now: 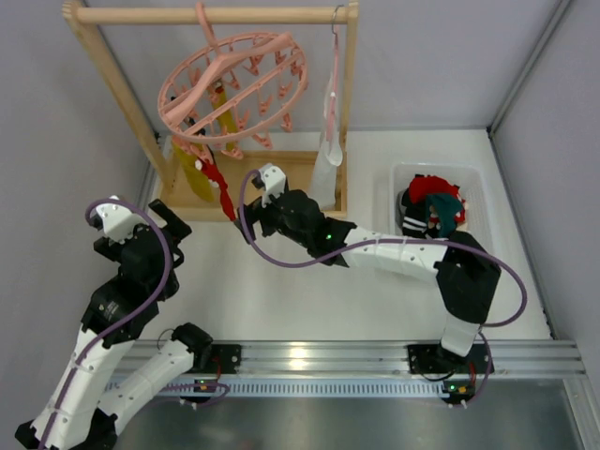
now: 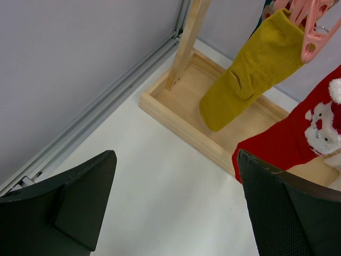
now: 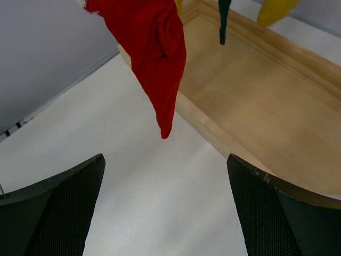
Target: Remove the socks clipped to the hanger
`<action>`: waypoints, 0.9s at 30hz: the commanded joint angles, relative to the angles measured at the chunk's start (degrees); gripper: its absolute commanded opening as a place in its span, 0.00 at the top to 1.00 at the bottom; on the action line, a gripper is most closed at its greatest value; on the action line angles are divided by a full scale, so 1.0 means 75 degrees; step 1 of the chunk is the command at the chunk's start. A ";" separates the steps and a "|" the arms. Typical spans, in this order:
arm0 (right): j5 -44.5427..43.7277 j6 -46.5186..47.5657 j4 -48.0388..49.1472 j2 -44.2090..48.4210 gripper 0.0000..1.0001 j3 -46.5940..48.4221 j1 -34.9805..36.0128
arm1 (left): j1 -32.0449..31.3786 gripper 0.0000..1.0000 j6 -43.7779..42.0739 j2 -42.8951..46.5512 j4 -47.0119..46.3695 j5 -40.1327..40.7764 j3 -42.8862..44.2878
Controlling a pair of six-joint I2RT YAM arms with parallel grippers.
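Observation:
The round pink hanger point(image 1: 232, 84) hangs from the rack's top bar. A mustard yellow sock point(image 1: 194, 173) and a red sock point(image 1: 217, 183) hang clipped below it. My right gripper point(image 1: 246, 222) is open and empty, well above the table just right of the red sock's tip. In the right wrist view the red sock point(image 3: 152, 48) hangs ahead of the open gripper point(image 3: 165, 208), with a dark teal sock point(image 3: 224, 18) behind it. My left gripper point(image 1: 180, 239) is open and empty. Its wrist view shows the yellow sock point(image 2: 256, 69) and the red sock point(image 2: 298, 138) with white marks beyond the gripper point(image 2: 176, 202).
The wooden rack frame point(image 1: 112, 84) stands on a wooden base tray point(image 1: 300, 173) at the back. A slim pink hanger with white cloth point(image 1: 328, 141) hangs at its right. A white bin point(image 1: 473, 183) at the right holds red and teal socks and a striped garment point(image 1: 412, 220).

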State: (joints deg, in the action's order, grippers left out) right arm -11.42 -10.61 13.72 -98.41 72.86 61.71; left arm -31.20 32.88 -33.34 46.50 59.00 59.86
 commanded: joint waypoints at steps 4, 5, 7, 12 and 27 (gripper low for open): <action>0.0655 -0.0061 0.0514 -0.1198 0.09 0.1769 -0.0002 | 0.0187 0.02 -0.0083 -0.0113 -0.0423 -0.0156 -0.0082; 0.0667 -0.0085 0.0538 -0.1280 0.09 0.1944 -0.0002 | 0.0211 0.02 -0.0107 -0.0101 -0.0458 -0.0191 -0.0094; 0.0702 -0.0143 0.0515 -0.1573 0.09 0.2144 -0.0002 | 0.0234 0.02 -0.0142 -0.0101 -0.0516 -0.0261 -0.0117; 0.0703 -0.0179 0.0410 -0.2241 0.10 0.2812 -0.0002 | 0.0340 0.02 -0.0154 -0.0125 -0.0563 -0.0402 -0.0129; -0.0245 -0.0050 0.0643 -0.4526 0.32 0.5237 -0.0013 | 0.0762 0.02 -0.0236 -0.0113 -0.0727 -0.0906 -0.0199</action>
State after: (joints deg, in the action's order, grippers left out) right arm -9.72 -10.98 14.26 -130.23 107.57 61.71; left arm -25.93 31.59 -34.02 43.64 52.95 58.65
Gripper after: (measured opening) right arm 0.688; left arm 0.984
